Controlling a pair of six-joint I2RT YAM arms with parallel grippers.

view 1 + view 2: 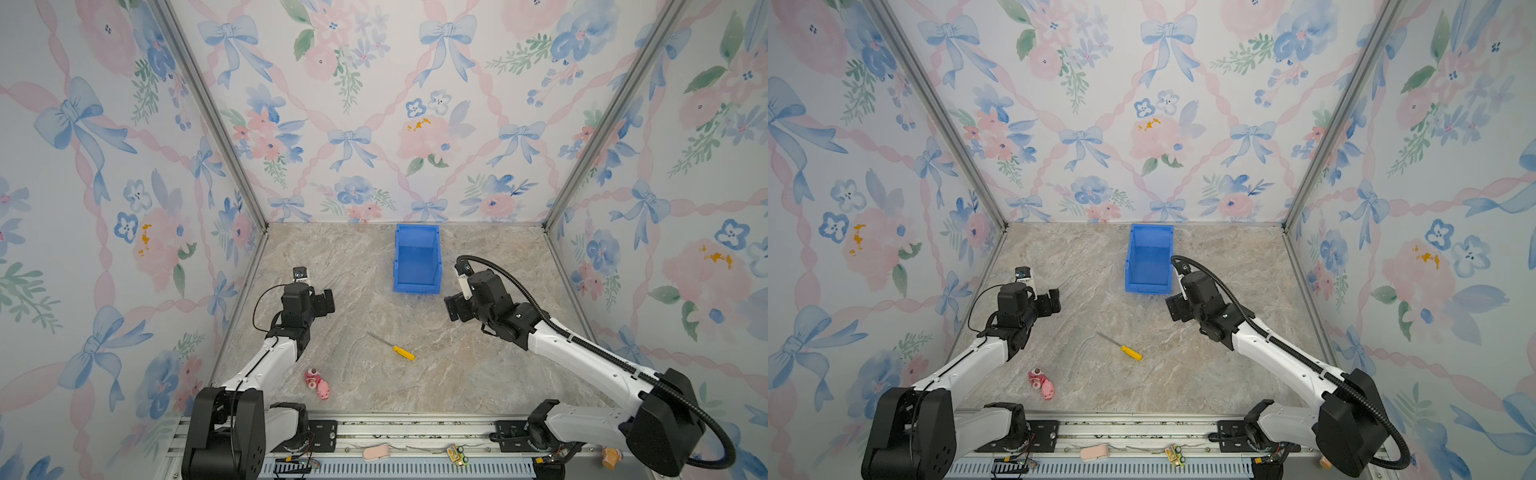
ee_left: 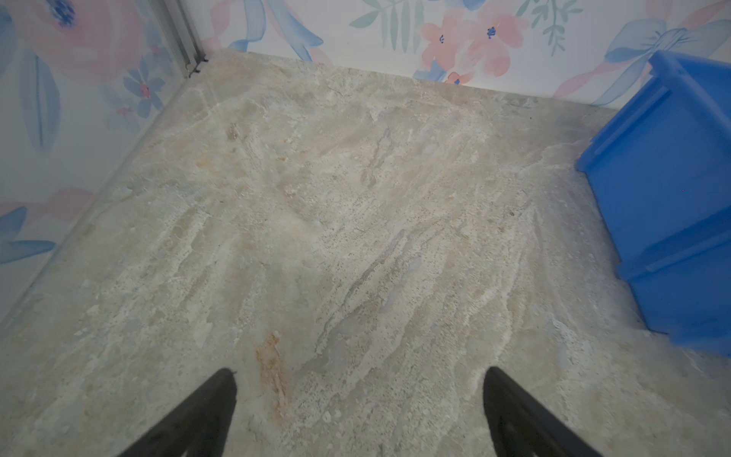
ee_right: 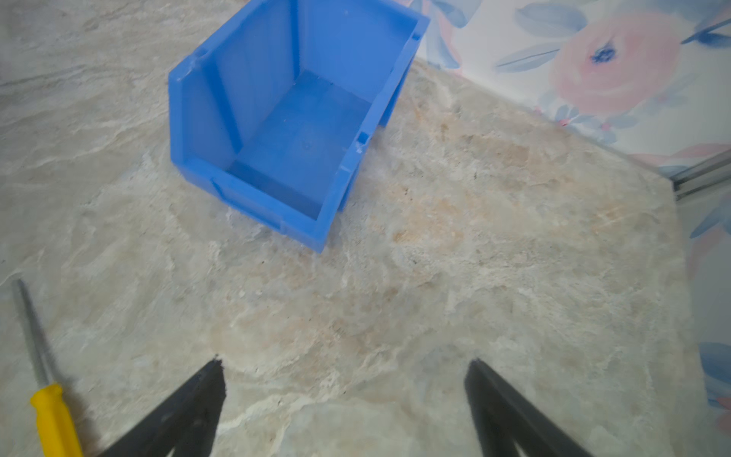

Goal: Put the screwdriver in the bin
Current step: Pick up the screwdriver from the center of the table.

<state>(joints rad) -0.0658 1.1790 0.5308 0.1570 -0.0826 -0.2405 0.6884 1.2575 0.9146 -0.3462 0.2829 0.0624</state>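
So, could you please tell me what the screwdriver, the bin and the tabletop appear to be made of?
The screwdriver handle looks like smooth yellow plastic, evenly coloured; its thin grey shaft seems bare metal. The bin appears moulded blue plastic, matte, with ribs and rims. The tabletop shows beige stone-like veining; real stone or printed laminate, I cannot tell.

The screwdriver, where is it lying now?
In both top views the screwdriver lies flat on the table near its middle, nearer the camera than the bin, with a pink toy to its left.
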